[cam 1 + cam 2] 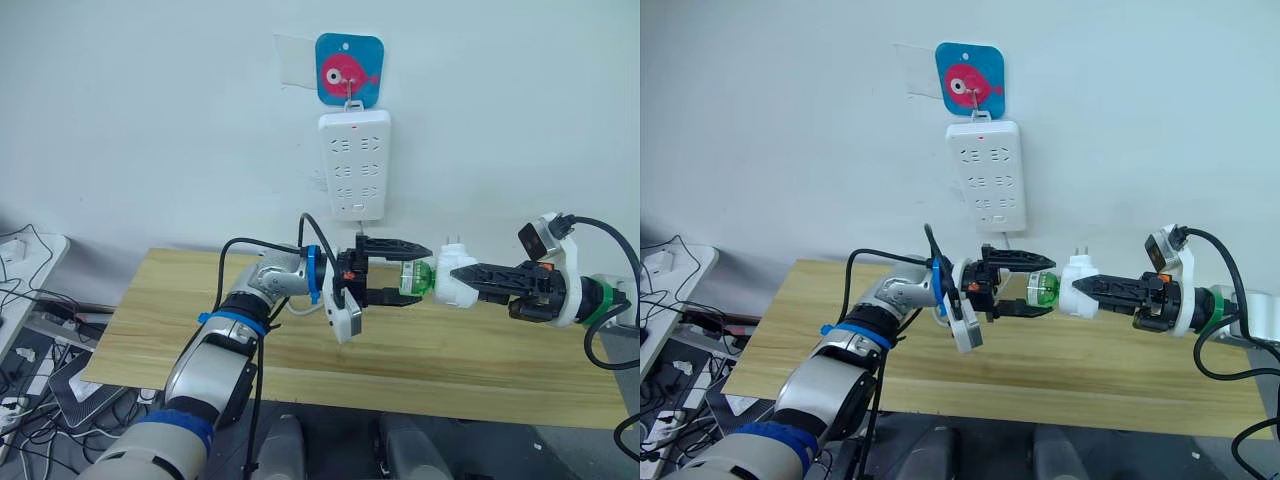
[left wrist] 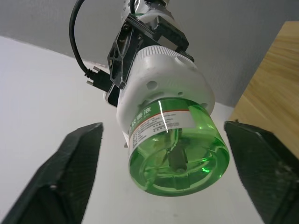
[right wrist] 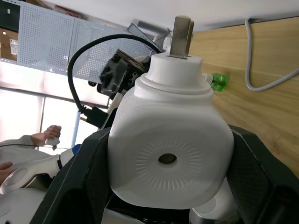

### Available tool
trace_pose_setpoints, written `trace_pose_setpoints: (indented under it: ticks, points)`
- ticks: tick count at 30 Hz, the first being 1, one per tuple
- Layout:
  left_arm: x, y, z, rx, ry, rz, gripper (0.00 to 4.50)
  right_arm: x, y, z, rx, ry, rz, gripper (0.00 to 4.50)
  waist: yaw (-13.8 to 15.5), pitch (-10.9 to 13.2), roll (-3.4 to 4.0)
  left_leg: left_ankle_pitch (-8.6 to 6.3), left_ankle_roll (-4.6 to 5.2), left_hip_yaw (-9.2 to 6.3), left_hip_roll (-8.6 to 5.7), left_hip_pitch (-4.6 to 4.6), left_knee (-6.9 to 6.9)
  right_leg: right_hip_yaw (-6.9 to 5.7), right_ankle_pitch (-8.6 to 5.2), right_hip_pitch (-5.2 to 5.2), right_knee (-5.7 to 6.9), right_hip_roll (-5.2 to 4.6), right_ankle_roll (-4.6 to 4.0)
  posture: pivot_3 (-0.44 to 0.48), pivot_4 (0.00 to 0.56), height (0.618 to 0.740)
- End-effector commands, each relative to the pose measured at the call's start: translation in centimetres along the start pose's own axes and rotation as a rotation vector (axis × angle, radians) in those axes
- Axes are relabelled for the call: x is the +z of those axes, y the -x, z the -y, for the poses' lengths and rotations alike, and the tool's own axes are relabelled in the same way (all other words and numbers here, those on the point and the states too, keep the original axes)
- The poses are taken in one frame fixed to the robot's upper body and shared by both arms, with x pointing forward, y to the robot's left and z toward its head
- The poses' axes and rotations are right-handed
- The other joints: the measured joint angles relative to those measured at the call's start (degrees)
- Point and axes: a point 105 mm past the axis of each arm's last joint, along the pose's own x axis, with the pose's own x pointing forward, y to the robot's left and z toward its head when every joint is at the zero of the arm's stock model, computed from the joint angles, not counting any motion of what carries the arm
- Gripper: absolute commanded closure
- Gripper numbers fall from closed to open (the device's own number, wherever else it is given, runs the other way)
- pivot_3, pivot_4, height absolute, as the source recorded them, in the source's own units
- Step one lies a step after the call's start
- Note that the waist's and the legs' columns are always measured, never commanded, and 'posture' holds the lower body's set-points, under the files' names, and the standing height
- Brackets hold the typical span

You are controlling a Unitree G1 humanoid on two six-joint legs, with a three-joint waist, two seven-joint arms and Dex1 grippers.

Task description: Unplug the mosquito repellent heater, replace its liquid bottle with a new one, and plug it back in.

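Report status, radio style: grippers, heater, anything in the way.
Right gripper shut on the mosquito repellent heater, unplugged, held above table. Left gripper open, fingers either side of green liquid bottle, which sits in the heater. Nothing in the way.

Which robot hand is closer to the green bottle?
Left. The left gripper has its open fingers on either side of the green bottle, not yet closed on it. The right gripper holds the white heater the bottle sticks out of, just behind it.
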Motion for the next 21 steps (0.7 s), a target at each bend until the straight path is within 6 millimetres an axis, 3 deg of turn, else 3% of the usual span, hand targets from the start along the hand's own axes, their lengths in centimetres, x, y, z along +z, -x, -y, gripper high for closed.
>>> trace_pose_setpoints:
  ticks: [1,3,9,11,12,15,17,21]
  points:
    - [0.1,-0.3,-0.9,0.023,-0.035,0.022,1.55,0.4,-0.1,-1.6,0.057,0.047,0.001,1.48,0.0,0.0,0.00,0.00,0.00,0.00,0.00,0.00,0.00,0.00,0.00,0.00,0.00,0.00,0.00,-0.041,0.155,0.740]
    - [0.1,-0.3,-0.9,0.023,-0.038,0.023,2.20,0.4,0.0,-1.6,0.057,0.046,0.000,1.48,0.0,0.0,0.00,0.00,0.00,0.00,0.00,-0.01,0.00,0.00,0.00,0.00,0.00,0.00,0.00,-0.041,0.155,0.740]
    - [0.1,-0.3,-1.0,0.036,-0.024,0.035,2.26,0.3,0.0,-1.5,0.048,0.043,0.000,1.48,0.0,0.0,0.00,0.00,0.00,0.00,0.00,0.00,0.00,0.00,0.00,0.00,0.01,0.00,0.00,-0.042,0.159,0.740]
    - [-0.2,-0.7,-0.3,0.053,0.118,0.020,2.26,0.3,0.1,-1.4,0.033,0.047,-0.006,1.48,0.0,0.0,0.02,0.00,0.00,-0.01,0.01,-0.01,0.00,-0.01,0.00,0.00,0.02,0.00,0.00,-0.042,0.159,0.740]
    - [-0.3,-0.9,0.0,0.044,0.264,-0.005,2.26,0.2,0.2,-1.4,0.022,0.050,-0.009,1.48,-0.1,0.0,0.05,0.00,0.00,0.00,0.00,-0.01,0.00,0.00,0.00,0.00,0.03,-0.01,0.00,-0.042,0.159,0.740]
    - [-0.5,-0.4,0.3,0.012,0.965,0.031,2.26,0.2,0.6,-1.4,-0.022,0.076,-0.030,1.48,-0.7,0.0,0.08,0.02,-0.04,-0.05,0.20,-0.05,-0.03,-0.01,-0.01,-0.02,0.04,-0.06,-0.02,-0.037,0.160,0.740]
    - [-0.2,0.2,0.4,-0.054,1.340,0.042,2.26,0.1,0.8,-1.5,-0.051,0.114,-0.047,1.48,-1.0,0.0,0.07,0.03,-0.05,-0.23,0.25,-0.07,0.03,-0.16,-0.02,-0.03,0.08,-0.08,-0.03,-0.037,0.162,0.740]
    - [0.1,1.0,0.7,-0.125,1.928,0.017,2.26,-0.4,0.5,-2.0,-0.047,0.165,-0.076,1.48,-1.8,0.0,0.09,0.05,-0.01,-0.36,0.11,0.06,0.10,-0.26,-0.03,0.06,0.25,0.13,-0.02,-0.046,0.157,0.740]
